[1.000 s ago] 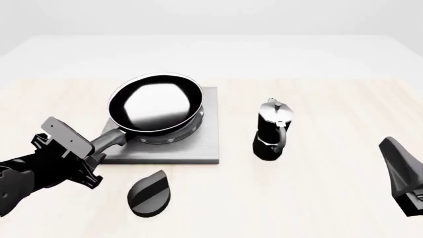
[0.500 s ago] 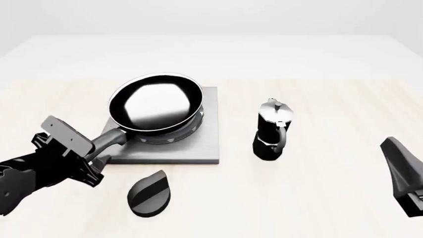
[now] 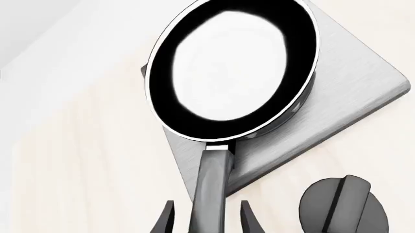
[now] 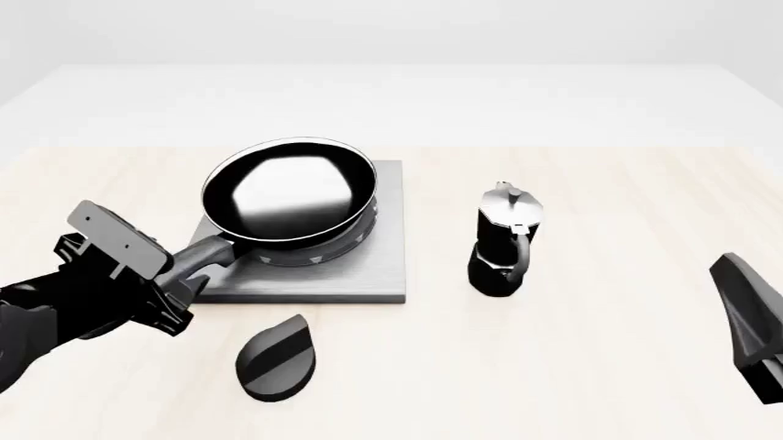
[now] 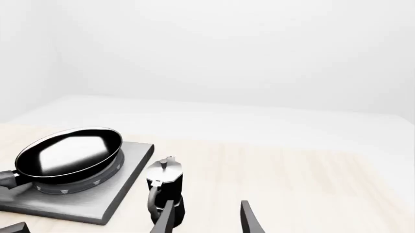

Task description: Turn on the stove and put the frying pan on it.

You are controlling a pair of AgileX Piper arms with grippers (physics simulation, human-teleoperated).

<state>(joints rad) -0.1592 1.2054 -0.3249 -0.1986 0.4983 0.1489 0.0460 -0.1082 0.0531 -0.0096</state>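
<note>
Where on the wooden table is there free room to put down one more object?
Bare wood lies right of the black moka pot and in front of it. It is crowded near the black teardrop knob, where the left gripper flanks the glossy black frying pan handle.

A pale, light-wood worktop (image 4: 588,367) with faint grain fills the near part of the room. At its far edge the wood gives way to a plain white surface (image 4: 391,101) that runs back from the worktop to a bare, off-white wall (image 5: 259,48). The wall is unbroken and evenly lit. Light is soft and diffuse throughout, casting only faint shadows on the worktop and leaving the whole setting washed in a bright, neutral glow.
</note>
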